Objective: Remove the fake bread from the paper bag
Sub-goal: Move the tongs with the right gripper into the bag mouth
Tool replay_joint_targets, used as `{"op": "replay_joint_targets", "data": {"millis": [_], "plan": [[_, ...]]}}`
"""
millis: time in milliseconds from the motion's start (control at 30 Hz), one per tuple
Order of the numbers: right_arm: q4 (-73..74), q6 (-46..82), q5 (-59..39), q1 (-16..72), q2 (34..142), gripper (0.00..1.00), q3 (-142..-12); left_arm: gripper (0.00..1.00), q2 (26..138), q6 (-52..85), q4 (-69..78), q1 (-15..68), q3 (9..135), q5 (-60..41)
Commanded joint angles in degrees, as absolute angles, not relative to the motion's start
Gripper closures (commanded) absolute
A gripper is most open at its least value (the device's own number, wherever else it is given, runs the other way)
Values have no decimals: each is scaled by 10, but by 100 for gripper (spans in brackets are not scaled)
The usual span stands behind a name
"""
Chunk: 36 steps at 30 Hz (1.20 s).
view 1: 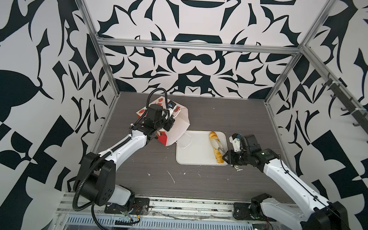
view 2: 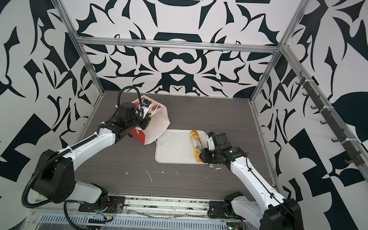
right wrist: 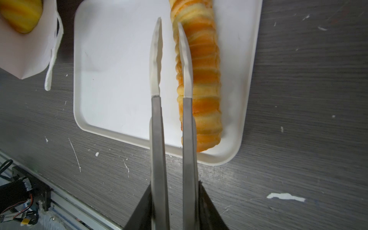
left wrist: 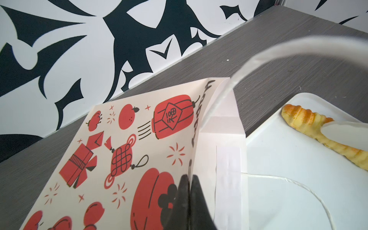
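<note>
- Table (view 1: pixel 196 182): grey woodgrain, flecked with white.
- Paper bag (view 1: pixel 181 125): tipped over at left rear, mouth toward the tray; its rim is pinched in the closed left end effector (left wrist: pixel 190 180).
- Tray (view 1: pixel 194 155): white, centre-right; the bag's string handle (left wrist: pixel 298 183) lies on it.
- Long ridged loaf (right wrist: pixel 207 79): lying along the tray's right side.
- Tongs (right wrist: pixel 157 129): clamped in the right end effector (right wrist: pixel 174 191), tips slightly apart, one tip over the loaf.
- Yellow pastry (right wrist: pixel 22 14): inside the bag mouth.
</note>
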State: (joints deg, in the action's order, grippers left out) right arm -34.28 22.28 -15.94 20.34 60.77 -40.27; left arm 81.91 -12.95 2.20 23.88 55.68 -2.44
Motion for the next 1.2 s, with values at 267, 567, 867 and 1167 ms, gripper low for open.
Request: {"op": "replay_joint_targets", "data": {"millis": [267, 567, 867, 1167], "plan": [[-363, 218, -121, 203, 565, 65, -424, 100, 802, -134, 16, 241, 554, -29], [-277, 260, -291, 216, 554, 66, -459, 100, 804, -135, 15, 242, 554, -32], [-194, 227, -259, 366, 696, 65, -555, 100, 802, -144, 5, 243, 558, -39], [-150, 183, -230, 412, 906, 65, -666, 100, 805, -147, -9, 247, 572, -32]]}}
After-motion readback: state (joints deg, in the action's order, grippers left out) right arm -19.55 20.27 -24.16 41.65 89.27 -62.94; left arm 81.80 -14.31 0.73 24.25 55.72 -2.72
